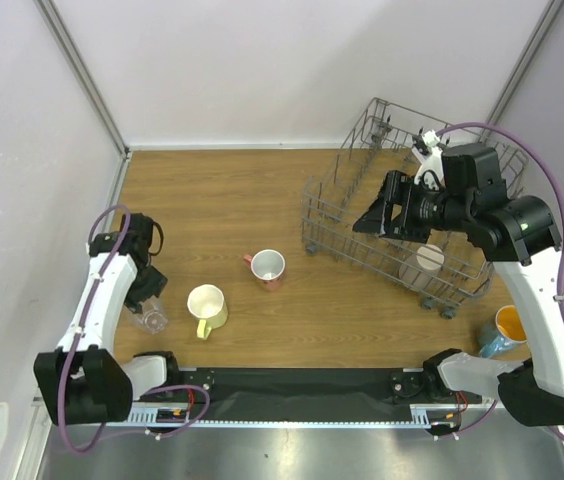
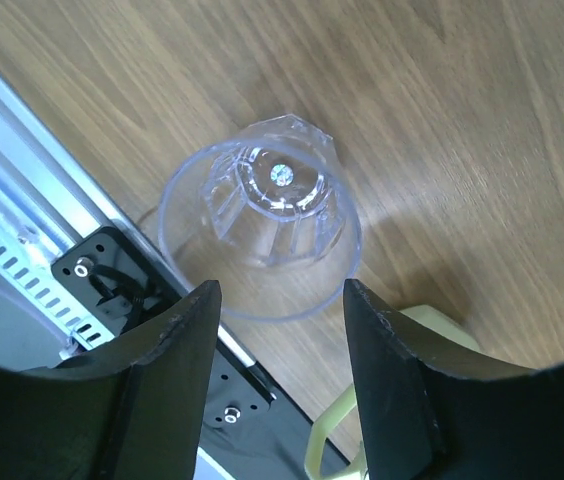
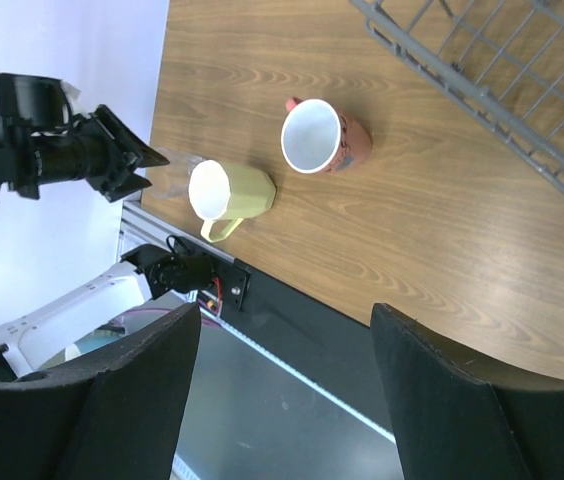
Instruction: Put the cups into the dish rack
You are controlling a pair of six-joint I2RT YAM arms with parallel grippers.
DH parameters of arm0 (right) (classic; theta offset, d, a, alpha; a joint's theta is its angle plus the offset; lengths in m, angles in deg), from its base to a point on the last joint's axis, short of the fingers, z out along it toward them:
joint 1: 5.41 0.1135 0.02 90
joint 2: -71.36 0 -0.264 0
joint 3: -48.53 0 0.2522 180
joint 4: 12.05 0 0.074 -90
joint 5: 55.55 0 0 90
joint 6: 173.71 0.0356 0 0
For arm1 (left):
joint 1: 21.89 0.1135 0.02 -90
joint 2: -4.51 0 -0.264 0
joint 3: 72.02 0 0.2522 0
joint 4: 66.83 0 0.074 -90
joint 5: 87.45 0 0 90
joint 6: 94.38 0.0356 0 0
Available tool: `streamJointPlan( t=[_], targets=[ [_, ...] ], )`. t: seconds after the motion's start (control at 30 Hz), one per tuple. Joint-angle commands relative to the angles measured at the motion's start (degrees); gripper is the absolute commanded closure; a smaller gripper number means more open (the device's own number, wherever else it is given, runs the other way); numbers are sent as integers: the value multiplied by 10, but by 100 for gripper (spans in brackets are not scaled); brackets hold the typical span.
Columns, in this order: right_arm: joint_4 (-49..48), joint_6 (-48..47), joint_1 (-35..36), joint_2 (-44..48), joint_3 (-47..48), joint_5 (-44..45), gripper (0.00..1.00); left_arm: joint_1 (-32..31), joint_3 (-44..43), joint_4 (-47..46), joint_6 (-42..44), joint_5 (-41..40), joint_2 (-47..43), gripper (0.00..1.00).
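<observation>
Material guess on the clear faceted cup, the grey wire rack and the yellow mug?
Small clear faceted cup: transparent, glossy, wood grain shows through; glass or hard plastic, can't tell.
Grey wire dish rack: thin rods, matte grey; looks like metal wire, possibly coated.
Pale yellow handled mug: opaque, smooth, soft sheen; probably glazed ceramic, maybe plastic.

left pincer point(image 2: 280, 292): jaws apart, pointing down | right pincer point(image 3: 284, 314): jaws apart, raised, probably tilted leftward

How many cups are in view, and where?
5: glass at the table's near left edge; yellow mug beside it; pink mug mid-table; beige cup inside the rack; blue tumbler at the right edge. Part of the rack is hidden, so more may be there.
</observation>
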Motion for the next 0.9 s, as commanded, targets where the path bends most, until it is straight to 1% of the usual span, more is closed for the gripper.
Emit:
streamJointPlan(
  t=[0.0,0.17,0.33,0.47,0.5,0.53,0.6,0.63,0.67,0.7,0.73,0.87],
  targets=[
    [14,-35,-1,-10,34,5,25,8,5,-45,3,9,16,42],
    [18,-46,-4,-18,41,0,25,8,-3,-59,-3,-2,40,42],
    [23,-61,-12,-21,39,-1,24,9,25,-74,-11,-4,59,42],
    [31,-71,-17,-26,39,-2,25,9,44,-91,-27,-8,54,45],
    [33,-74,-19,-26,39,-1,25,9,46,-92,-28,-8,55,48],
    [34,-77,-19,-27,39,-2,25,9,47,-95,-26,-9,59,55],
    [35,-79,-22,-30,43,-3,25,10,47,-95,-24,-12,64,60],
    [34,-81,-23,-31,44,-5,25,10,47,-95,-24,-12,66,60],
    [35,-82,-24,-32,46,-5,25,11,47,-94,-26,-12,65,64],
    [35,-80,-24,-35,48,-6,25,10,46,-94,-26,-10,63,70],
    [35,-81,-24,-36,51,-6,26,10,44,-90,-25,-11,62,80],
    [33,-78,-25,-41,50,-11,26,10,27,-67,-24,-18,35,96]
  ],
)
